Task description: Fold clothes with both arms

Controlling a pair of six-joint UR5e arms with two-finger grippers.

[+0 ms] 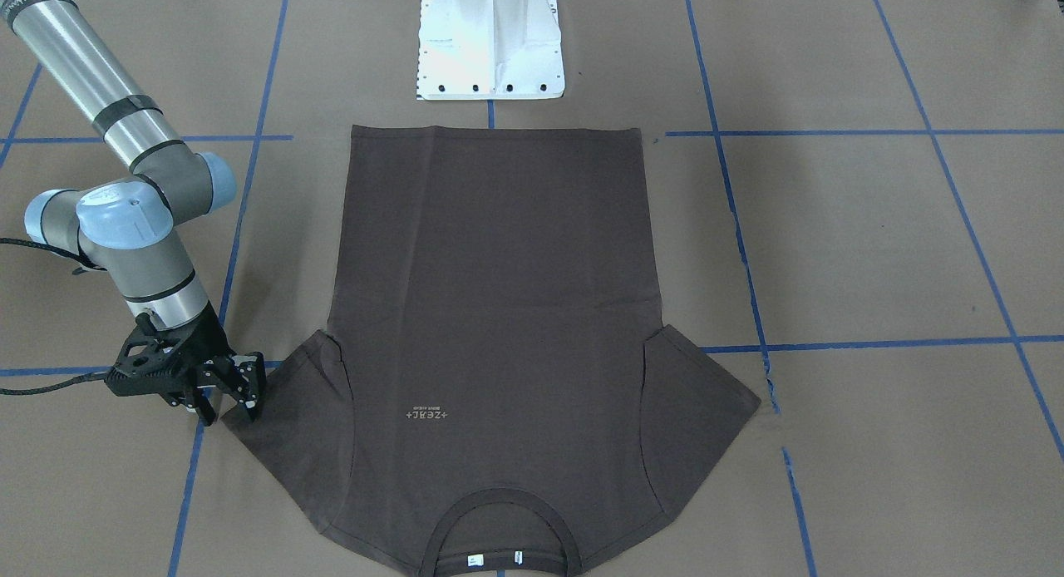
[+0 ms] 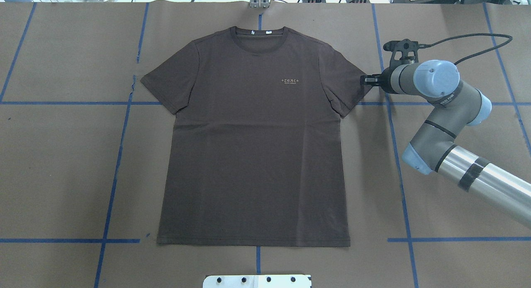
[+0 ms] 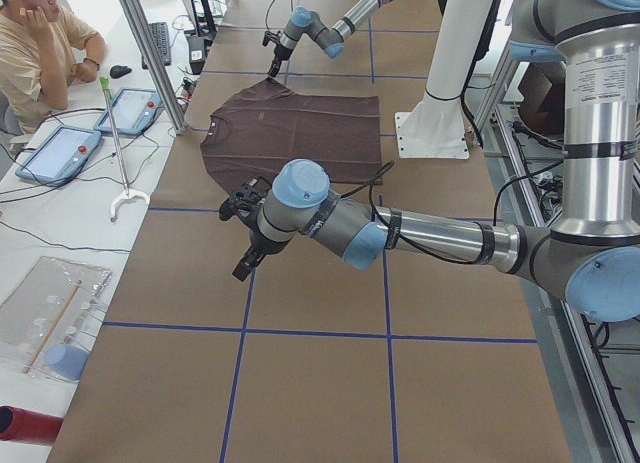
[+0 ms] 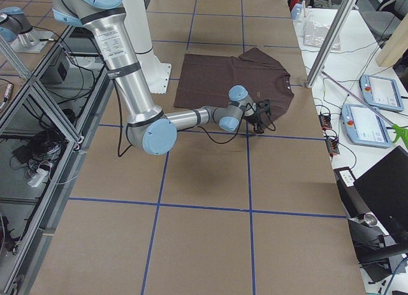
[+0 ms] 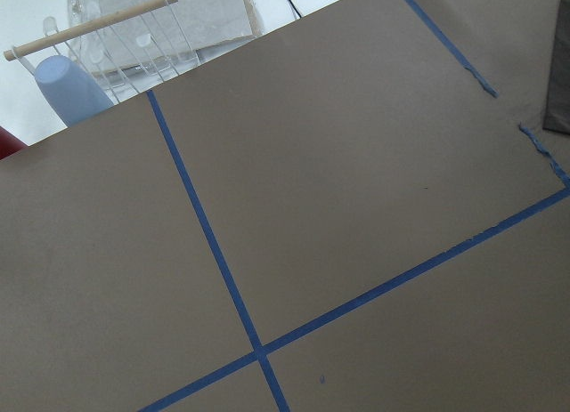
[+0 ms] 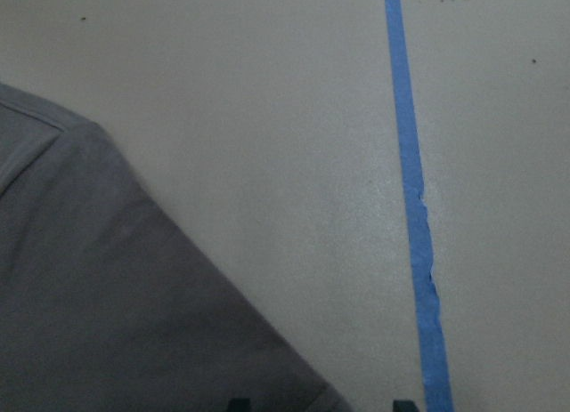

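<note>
The dark brown T-shirt [image 2: 253, 155] lies flat and spread out on the brown paper, collar away from the robot; it also shows in the front-facing view [image 1: 499, 294]. My right gripper [image 2: 361, 79] is down at the tip of the shirt's right-hand sleeve [image 1: 274, 411], open, and holds nothing. In the right wrist view its fingertips [image 6: 236, 403] stand apart, one over the sleeve edge [image 6: 107, 296], one over bare paper. My left gripper [image 3: 243, 270] shows only in the exterior left view, above the paper well short of the shirt's other sleeve. I cannot tell if it is open or shut.
The white pedestal base [image 1: 490, 36] stands by the shirt's hem. Blue tape lines [image 2: 112, 188] grid the paper. An operator [image 3: 40, 43], tablets [image 3: 60, 153] and a metal post [image 3: 150, 53] are past the table's far edge. A clear tray with a blue cup [image 5: 67, 87] lies there too.
</note>
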